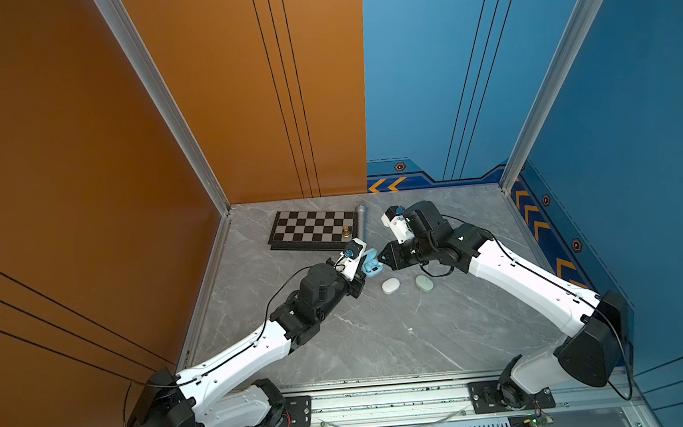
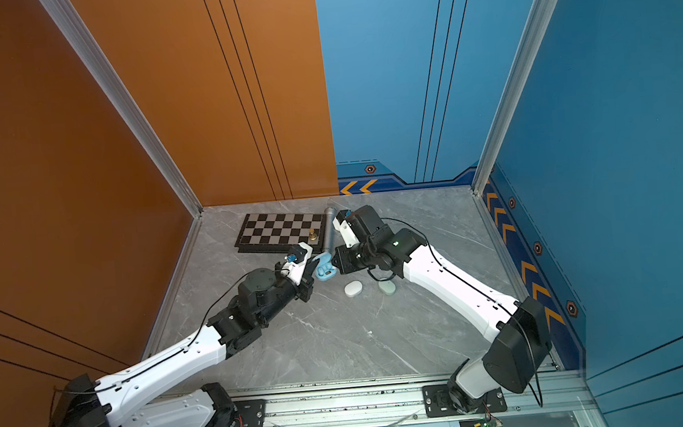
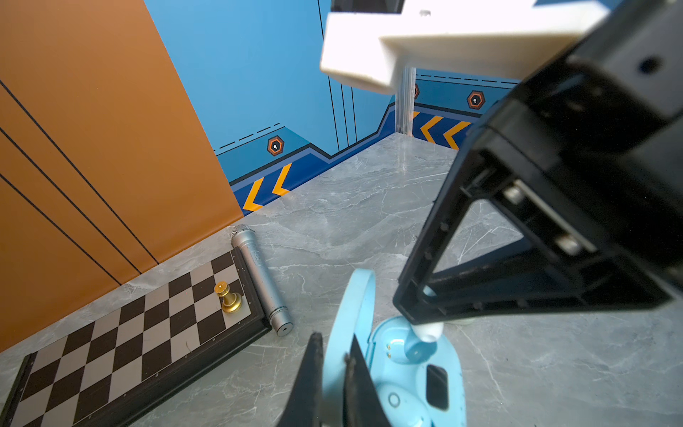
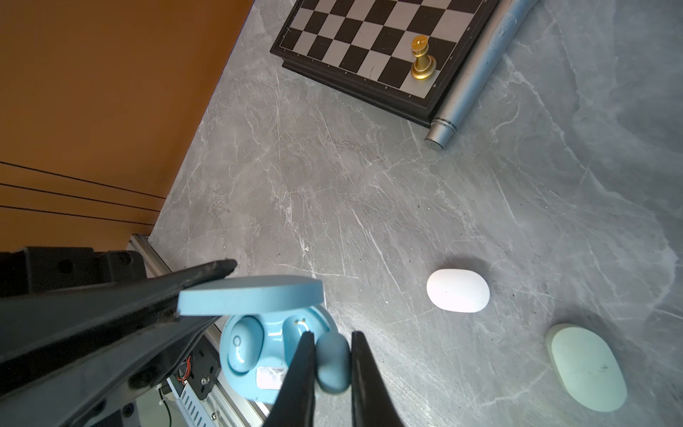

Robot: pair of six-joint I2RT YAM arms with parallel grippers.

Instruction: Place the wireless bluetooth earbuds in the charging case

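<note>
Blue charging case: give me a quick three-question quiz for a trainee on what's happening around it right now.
1. True or false: the right gripper holds a light blue earbud.
2. What does the left gripper clamp? A) lid of the blue case B) microphone C) white case
3. How many earbuds already sit in the blue case?
Key: 1 true; 2 A; 3 one.

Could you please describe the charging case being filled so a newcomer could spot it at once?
Find the chessboard at the back. Just in front of its right corner sits the light blue case. Unlike the white case and pale green case nearby, both shut, its lid stands open.
</note>
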